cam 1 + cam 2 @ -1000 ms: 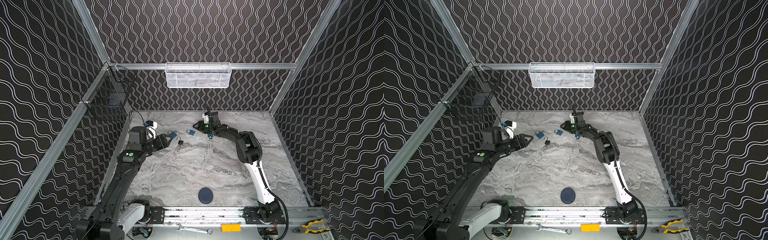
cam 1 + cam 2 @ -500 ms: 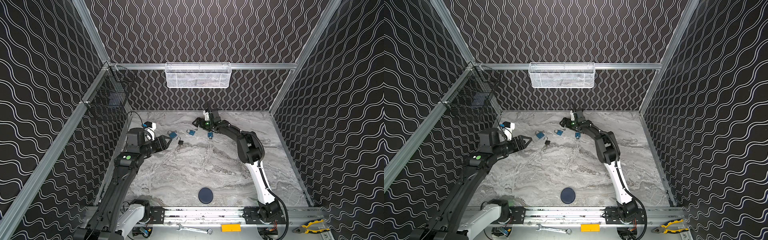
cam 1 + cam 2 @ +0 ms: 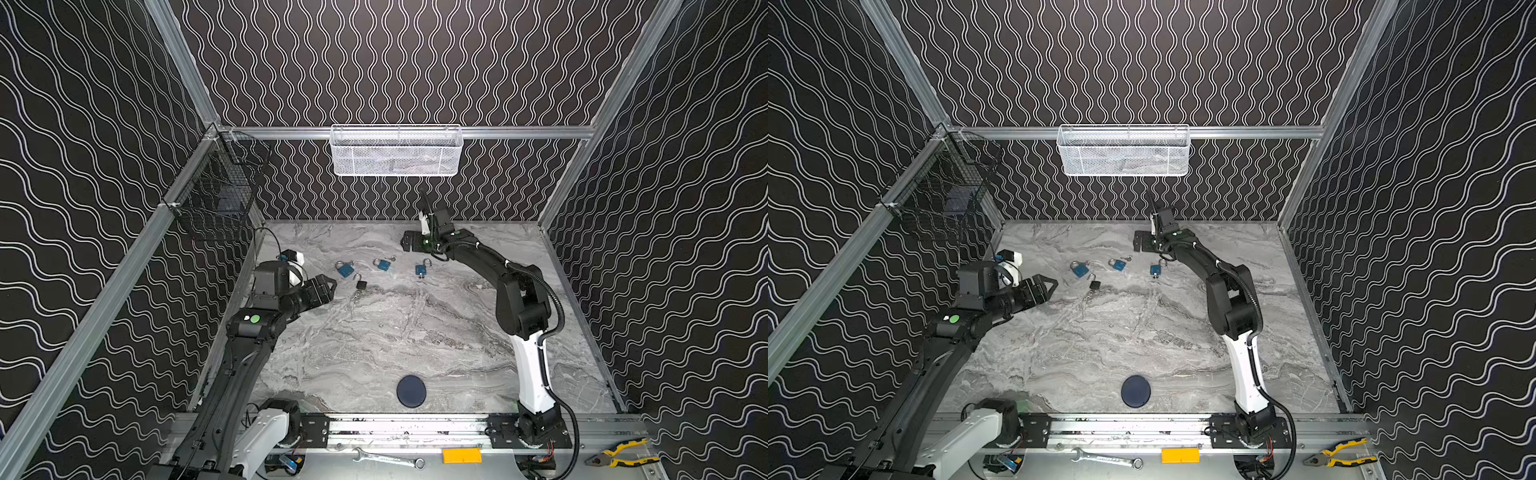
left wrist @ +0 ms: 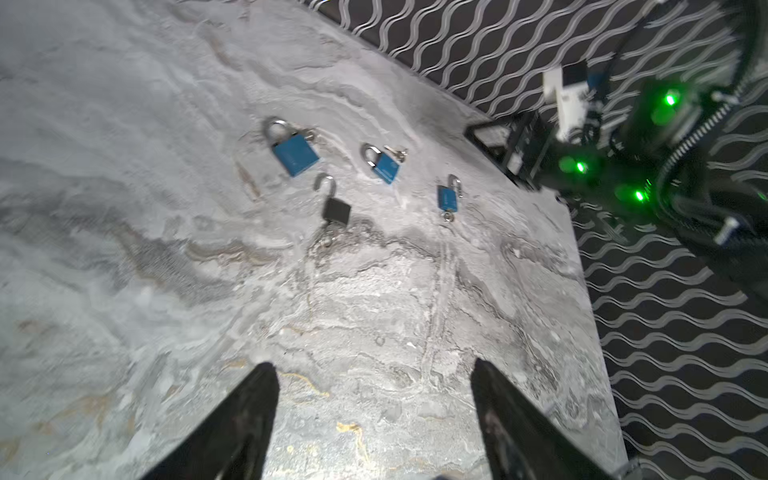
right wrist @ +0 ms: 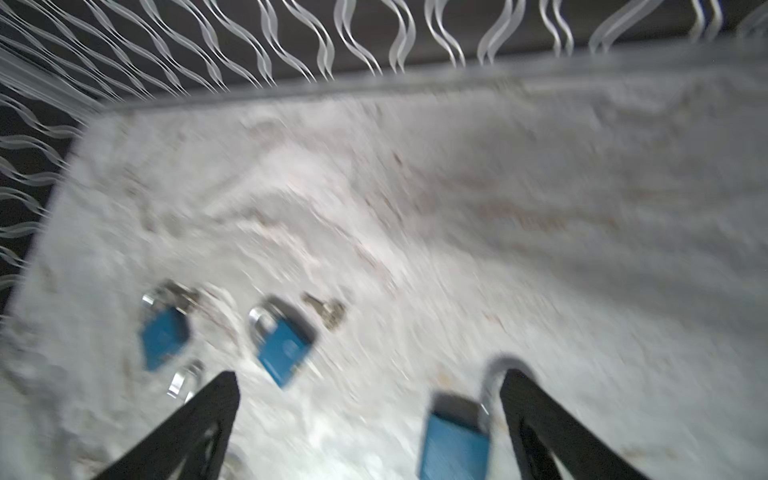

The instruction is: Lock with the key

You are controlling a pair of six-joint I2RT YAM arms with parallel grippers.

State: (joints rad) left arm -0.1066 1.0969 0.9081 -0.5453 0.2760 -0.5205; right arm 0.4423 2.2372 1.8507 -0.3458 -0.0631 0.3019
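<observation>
Three blue padlocks lie in a row on the marble table: left (image 3: 345, 269), middle (image 3: 382, 264) and right (image 3: 422, 269). A small black padlock (image 4: 336, 210) with its shackle swung open lies in front of them, a key (image 4: 326, 241) in its base. A loose key (image 4: 397, 153) rests beside the middle blue padlock. My left gripper (image 3: 328, 286) is open and empty, just left of the black padlock. My right gripper (image 3: 409, 241) is open near the back wall, behind the right blue padlock (image 5: 455, 444), holding nothing.
A dark round disc (image 3: 411, 390) lies near the front edge. A white mesh basket (image 3: 397, 151) hangs on the back wall and a black wire basket (image 3: 216, 199) on the left wall. A wrench (image 3: 386, 458) and pliers (image 3: 621, 453) lie on the front rail.
Both grippers have opened wide. The left gripper drew back a little from the padlocks. The right gripper swung up and away from the right blue padlock toward the back wall.
</observation>
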